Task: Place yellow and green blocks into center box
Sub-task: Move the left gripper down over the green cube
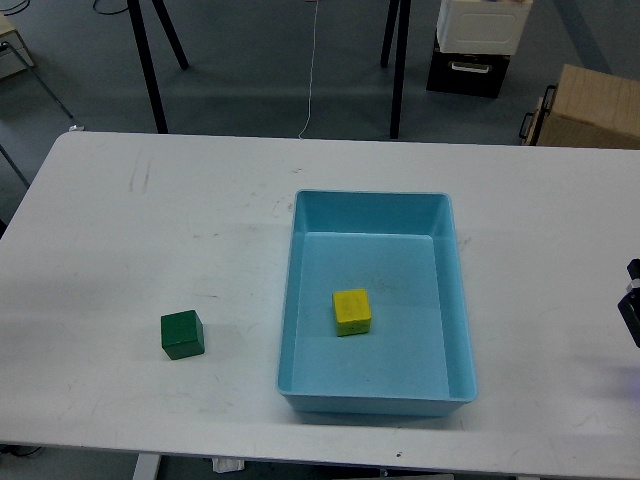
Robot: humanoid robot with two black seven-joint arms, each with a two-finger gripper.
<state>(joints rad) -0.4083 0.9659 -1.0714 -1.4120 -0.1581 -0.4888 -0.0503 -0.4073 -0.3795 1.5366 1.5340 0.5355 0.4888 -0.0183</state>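
A light blue box (372, 206) sits at the middle of the white table (150, 230). A yellow block (351, 311) lies inside it, on the floor near the left wall. A green block (182, 334) stands on the table to the left of the box, apart from it. My left gripper is out of view. Only a small dark part of my right gripper (631, 305) shows at the right edge; its fingers cannot be told apart.
Beyond the table's far edge are black stand legs (150, 70), a cardboard box (590, 108) and a white and black case (478, 40) on the floor. A thin cable (312, 70) hangs down to the far edge.
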